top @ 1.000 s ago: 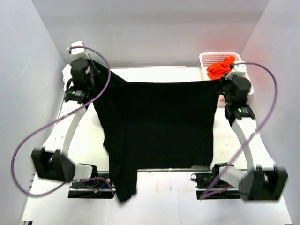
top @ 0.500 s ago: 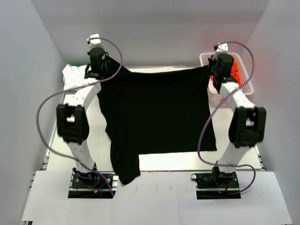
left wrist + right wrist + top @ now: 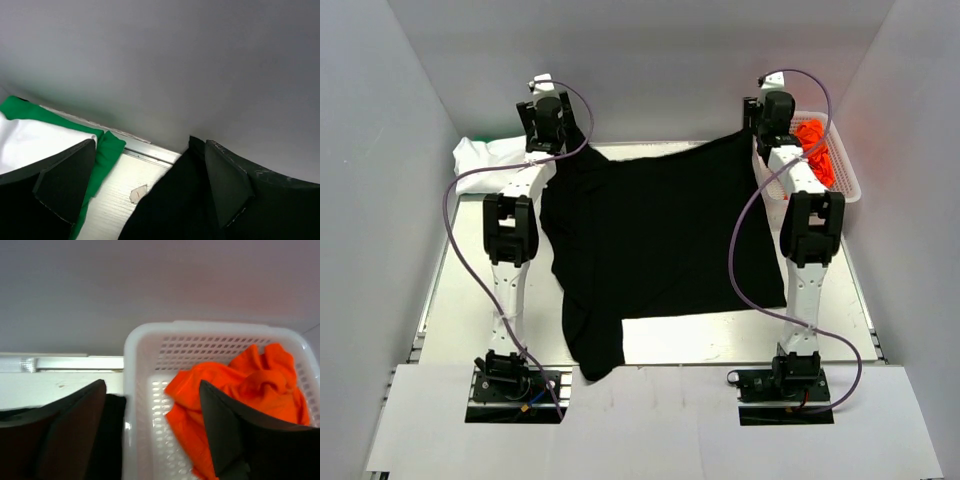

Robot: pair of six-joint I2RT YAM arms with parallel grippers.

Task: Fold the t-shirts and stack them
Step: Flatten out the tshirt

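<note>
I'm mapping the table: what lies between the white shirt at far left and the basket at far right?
The big black shirt, spread out; the top view shows it.

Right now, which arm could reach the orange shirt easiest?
Probably right: the right hand hangs open by the basket holding the orange shirt; the left hand is across the black shirt.

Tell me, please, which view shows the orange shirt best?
Right wrist: the orange shirt sits close up in the white basket. The top view shows it small, far off; the left wrist view misses it.
</note>
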